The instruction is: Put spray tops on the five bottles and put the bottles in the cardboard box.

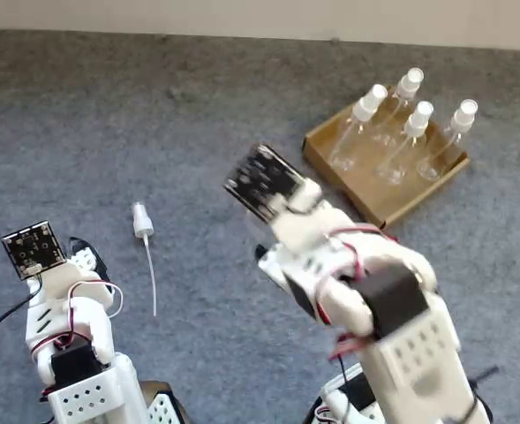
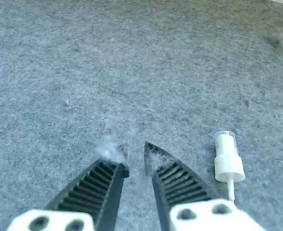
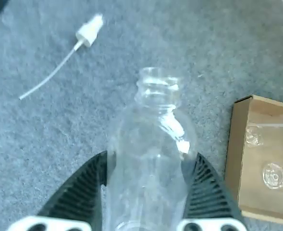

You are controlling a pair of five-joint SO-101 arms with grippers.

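My right gripper (image 3: 151,161) is shut on a clear bottle (image 3: 153,144) with an open neck and no top, held above the grey carpet. A white spray top (image 3: 90,30) with a long thin tube lies on the carpet beyond it; in the high view the spray top (image 1: 142,221) lies between the two arms. My left gripper (image 2: 135,163) hovers low over the carpet with a narrow gap and nothing between its fingers, and the spray top (image 2: 227,161) lies just beside it. The cardboard box (image 1: 392,208) at the back right holds several capped bottles (image 1: 392,132).
Grey carpet covers the whole work area. The right arm's body (image 1: 374,300) stands between the spray top and the box. The box's edge (image 3: 242,144) lies close beside the held bottle.
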